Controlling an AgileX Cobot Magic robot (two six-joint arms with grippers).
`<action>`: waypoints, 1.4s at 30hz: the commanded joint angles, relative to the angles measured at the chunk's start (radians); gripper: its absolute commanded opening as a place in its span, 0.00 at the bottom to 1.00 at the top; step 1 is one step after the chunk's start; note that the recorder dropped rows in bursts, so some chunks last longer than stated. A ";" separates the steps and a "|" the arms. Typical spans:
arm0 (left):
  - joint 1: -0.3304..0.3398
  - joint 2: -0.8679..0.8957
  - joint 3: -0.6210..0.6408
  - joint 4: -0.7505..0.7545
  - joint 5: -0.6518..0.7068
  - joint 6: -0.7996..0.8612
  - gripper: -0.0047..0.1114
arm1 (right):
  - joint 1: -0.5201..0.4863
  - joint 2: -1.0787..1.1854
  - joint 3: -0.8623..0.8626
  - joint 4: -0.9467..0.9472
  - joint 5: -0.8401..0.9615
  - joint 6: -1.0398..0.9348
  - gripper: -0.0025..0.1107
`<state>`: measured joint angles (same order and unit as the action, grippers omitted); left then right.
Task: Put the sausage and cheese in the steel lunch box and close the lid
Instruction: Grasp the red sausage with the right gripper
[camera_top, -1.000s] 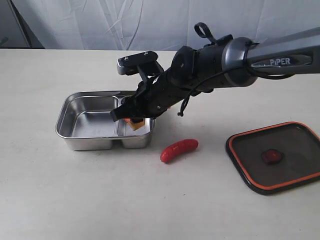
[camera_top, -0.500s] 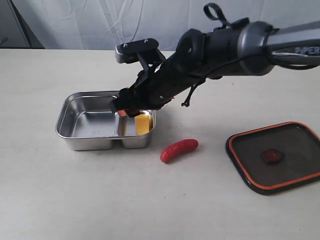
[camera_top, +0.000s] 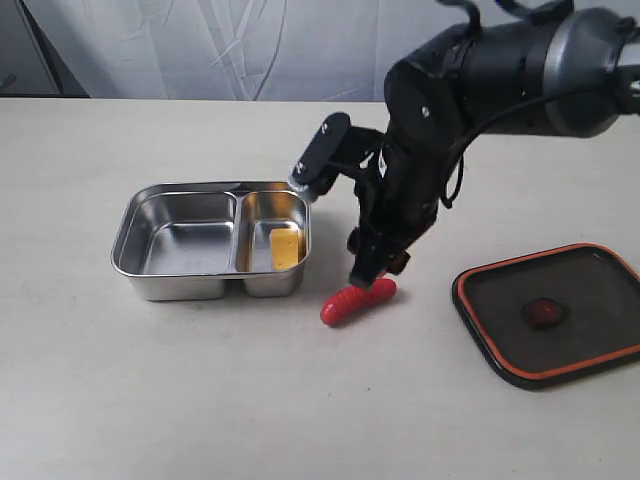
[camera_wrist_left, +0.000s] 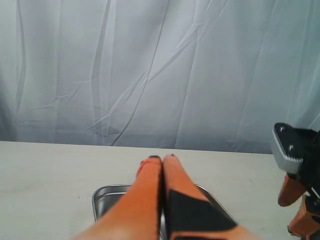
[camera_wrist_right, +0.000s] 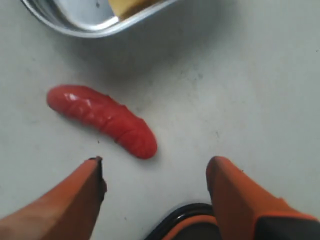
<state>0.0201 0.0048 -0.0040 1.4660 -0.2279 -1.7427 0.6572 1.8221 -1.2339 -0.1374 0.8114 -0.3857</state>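
- Right claw (camera_top: 366, 272), fingers spread wide, hangs over the sausage (camera_top: 358, 300) mid-worktop; not touching it.
- Cheese (camera_top: 285, 247) lies in the steel lunch box's (camera_top: 130, 215) narrower compartment.
- Lid (camera_top: 500, 300) rests near the worktop's right edge.
- Left claw (camera_wrist_left: 162, 159): pressed together, empty.

One sausage (camera_top: 358, 300), one cheese (camera_top: 285, 247), one lunch box (camera_top: 190, 286), one lid (camera_top: 590, 300).

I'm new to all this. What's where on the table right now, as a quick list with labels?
lunch box: open, on the table
cheese: inside the box's smaller compartment
sausage: on the table beside the box, outside it
lid: flat on the table, apart from the box
right gripper: open, just above the sausage, not gripping it
left gripper: shut, empty
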 joint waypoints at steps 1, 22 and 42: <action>-0.003 -0.005 0.004 0.002 -0.005 -0.001 0.04 | -0.006 0.058 0.054 -0.090 -0.035 0.005 0.56; -0.003 -0.005 0.004 0.002 -0.005 -0.001 0.04 | -0.006 0.133 0.132 -0.038 -0.299 -0.014 0.56; -0.003 -0.005 0.004 0.002 -0.005 -0.001 0.04 | 0.031 0.139 0.132 0.012 -0.239 -0.014 0.50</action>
<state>0.0201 0.0048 -0.0040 1.4660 -0.2279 -1.7427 0.6873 1.9764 -1.1064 -0.1285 0.5542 -0.3956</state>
